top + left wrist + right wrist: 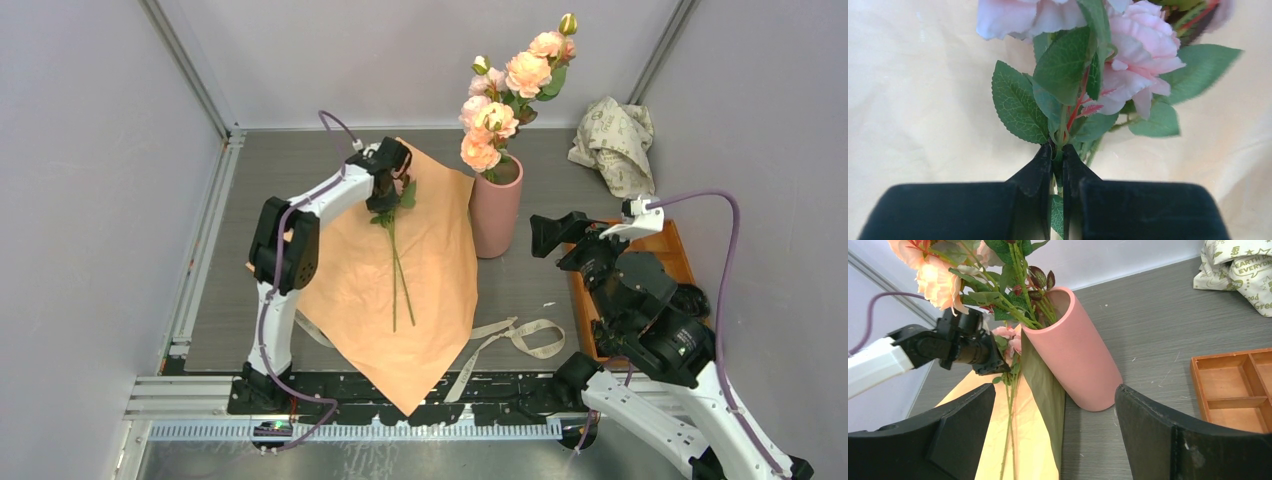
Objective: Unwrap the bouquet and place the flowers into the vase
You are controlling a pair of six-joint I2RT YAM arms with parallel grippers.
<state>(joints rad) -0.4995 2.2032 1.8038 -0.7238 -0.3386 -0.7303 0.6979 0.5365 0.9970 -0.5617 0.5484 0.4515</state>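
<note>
— As you go from the bottom of the top view upward, what comes first?
— A loose beige fabric ribbon [520,338] on the grey table [540,285], beside the unfolded orange wrapping paper [430,290] at lower centre.
— And the flowers?
— Two thin green-stemmed stalks with pink blooms [1073,75] lie on that paper. The left gripper [1057,150] is clenched on one stem just under the leaves. The other peach and pink rose-like flowers [505,90] stand in the tall matte pink cylinder vase [495,215] at centre, against the paper's right edge.
— The right gripper [548,232]?
— Spread wide, holding nothing, between the vase and the orange compartment tray [678,250]. Crumpled cream printed paper [615,140] lies upper right.
</note>
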